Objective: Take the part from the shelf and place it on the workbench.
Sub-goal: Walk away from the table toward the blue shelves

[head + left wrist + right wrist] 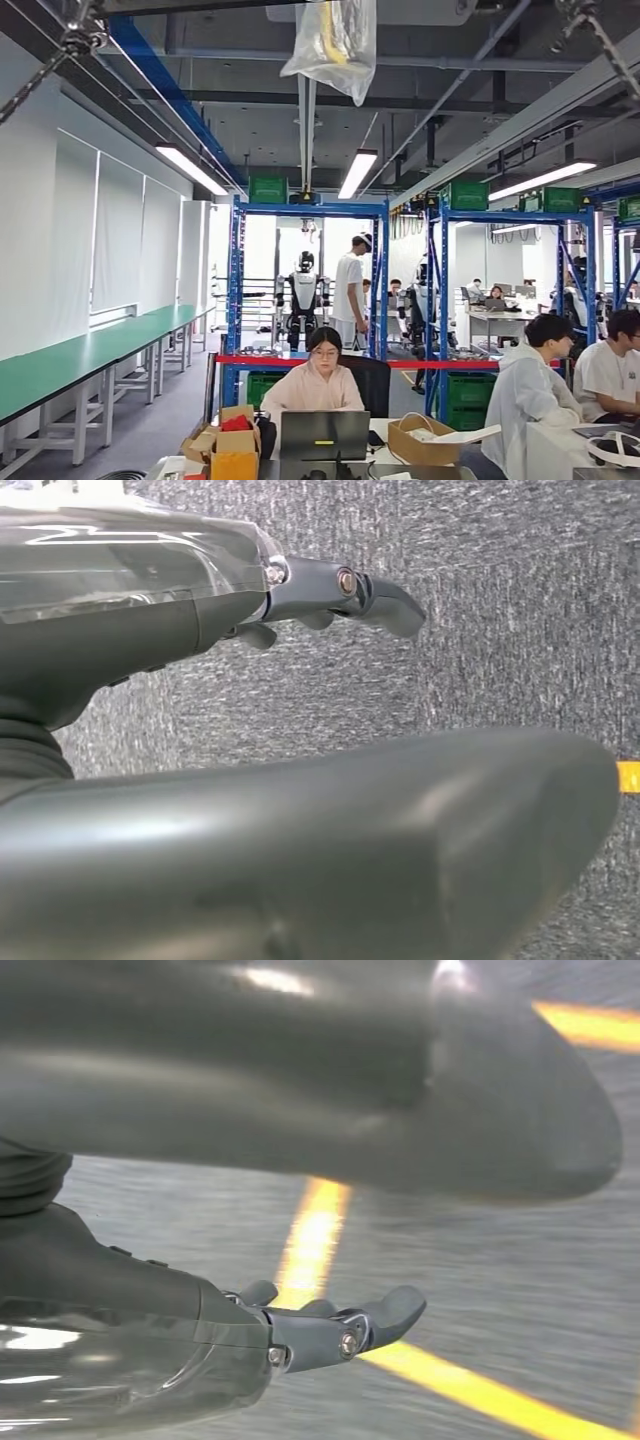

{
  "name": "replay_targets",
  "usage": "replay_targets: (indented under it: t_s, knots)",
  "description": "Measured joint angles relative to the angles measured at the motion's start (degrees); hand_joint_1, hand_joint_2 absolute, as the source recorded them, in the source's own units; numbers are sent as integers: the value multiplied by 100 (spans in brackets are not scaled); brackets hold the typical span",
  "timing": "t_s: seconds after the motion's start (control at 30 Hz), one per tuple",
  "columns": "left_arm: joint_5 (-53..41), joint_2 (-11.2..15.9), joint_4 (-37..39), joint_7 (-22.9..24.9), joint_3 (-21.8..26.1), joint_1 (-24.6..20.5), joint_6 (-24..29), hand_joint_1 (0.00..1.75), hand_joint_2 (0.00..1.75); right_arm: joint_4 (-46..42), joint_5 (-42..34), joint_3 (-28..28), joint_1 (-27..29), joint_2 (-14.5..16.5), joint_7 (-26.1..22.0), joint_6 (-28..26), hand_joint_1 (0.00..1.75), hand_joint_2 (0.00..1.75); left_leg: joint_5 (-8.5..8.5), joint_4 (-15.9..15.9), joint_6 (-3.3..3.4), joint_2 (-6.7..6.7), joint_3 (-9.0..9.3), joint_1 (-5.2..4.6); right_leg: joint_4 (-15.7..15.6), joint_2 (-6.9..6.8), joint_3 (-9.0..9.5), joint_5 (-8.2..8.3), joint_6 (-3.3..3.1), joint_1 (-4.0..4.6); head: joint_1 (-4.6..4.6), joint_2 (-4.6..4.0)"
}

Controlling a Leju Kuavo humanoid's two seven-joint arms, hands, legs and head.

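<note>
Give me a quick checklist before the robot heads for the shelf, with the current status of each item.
1. Left hand free: ok, fingers extended over grey floor, nothing held.
2. Right hand free: ok, fingers extended, nothing held.
3. Shelf located: ok, blue shelf stands ahead.
4. Path to shelf: not ok, a seated person at a desk with a laptop sits between.
5. Part located: cannot tell, too far to make out.
6. Workbench located: cannot tell, green-topped benches line the left wall, but which one is meant is unclear.
</note>
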Motion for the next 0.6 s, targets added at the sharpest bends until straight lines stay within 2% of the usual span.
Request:
replay_targets:
  t_s: [0.07, 0.1, 0.13, 0.17, 0.2, 0.23, 0.27, 0.3, 0.33, 0.4, 0.43, 0.47, 0.5, 0.57, 0.6]
  knots:
    - [-33, -37, 0, 25, 6, 12, 0, 0, 0, 166, 19, -5, 99, 1, 615, -27, 0, 0, 16, -29, 86, 20, -62, 2, 32, 17, -74, 50, 54, -3, -1, 0]
    - [-44, -54, 0, 35, 14, 19, 1, 0, 0, 228, 5, -10, 155, 3, 906, -27, 0, 0, 68, -21, 141, 38, -114, 7, 105, 32, -114, -59, 88, -14, -1, 2]
    - [-52, -69, 0, 38, 24, 20, 1, 0, 0, 273, -16, -14, 208, 5, 1146, -26, 0, 0, 129, -22, 188, 57, -178, 13, 283, 46, -173, -282, 128, -33, -2, 2]
    - [-58, -72, 0, 40, 35, 15, 1, 0, 0, 304, -36, -18, 241, 10, 1314, -23, 0, 0, 190, -19, 222, 77, -246, 8, 571, 55, -241, -588, 169, -60, -3, 3]
    - [-62, -74, 0, 39, 48, 12, 1, 0, 0, 332, -58, -22, 266, 15, 1439, -16, 0, 0, 253, -15, 242, 92, -322, -2, 931, 59, -308, -881, 203, -85, -3, 4]
    - [-65, -75, 0, 39, 60, 8, 0, 0, 0, 356, -83, -30, 275, 18, 1539, -4, 0, 0, 313, -7, 248, 106, -401, -12, 1282, 60, -355, -1074, 226, -103, -3, 2]
    - [-67, -75, 0, 40, 72, 7, 0, 0, 0, 376, -112, -43, 274, 21, 1640, 9, 0, 0, 369, 3, 251, 120, -481, -21, 1524, 61, -346, -1129, 239, -113, -2, 2]
    - [-67, -75, 0, 40, 84, 5, 0, 0, 0, 392, -139, -57, 275, 24, 1733, 20, 0, 0, 427, 12, 250, 129, -564, -31, 1591, 62, -258, -1058, 240, -116, -3, 1]
    - [-67, -76, 0, 40, 95, 3, 0, 0, 0, 399, -161, -76, 280, 26, 1804, 26, 0, 0, 484, 19, 247, 132, -645, -43, 1450, 65, -66, -908, 223, -115, -3, 1]
    - [-67, -89, 0, 39, 114, 3, 0, 0, 0, 404, -183, -114, 286, 27, 1869, 27, 0, 0, 593, 23, 234, 129, -776, -66, 675, 99, 567, -667, 135, -88, -2, 1]
    - [-66, -98, -1, 36, 123, 4, 0, 0, 0, 405, -186, -133, 287, 27, 1878, 27, 0, 0, 646, 26, 218, 128, -821, -78, 193, 115, 904, -649, 81, -68, -1, 1]
    - [-64, -108, -1, 32, 132, 4, 0, 0, 0, 409, -186, -146, 286, 27, 1878, 27, 0, 0, 700, 29, 196, 128, -858, -82, -173, 131, 1136, -675, 42, -45, -1, 1]
    - [-62, -116, -2, 29, 139, 3, 0, 0, 0, 413, -187, -156, 285, 27, 1878, 27, 0, 0, 751, 29, 170, 129, -896, -78, -402, 138, 1261, -699, 16, -23, -1, 0]
    - [-59, -117, -2, 20, 154, -1, 0, 0, 0, 423, -190, -170, 282, 33, 1853, 27, 0, 0, 809, 39, 115, 121, -975, -52, -536, 115, 1240, -637, -21, -8, -2, 0]
    - [-59, -120, -2, 13, 162, 1, -1, 0, 0, 427, -190, -178, 280, 38, 1827, 27, 0, 0, 719, 100, 94, 110, -1025, -43, -554, 98, 1197, -576, -58, -10, -1, 0]
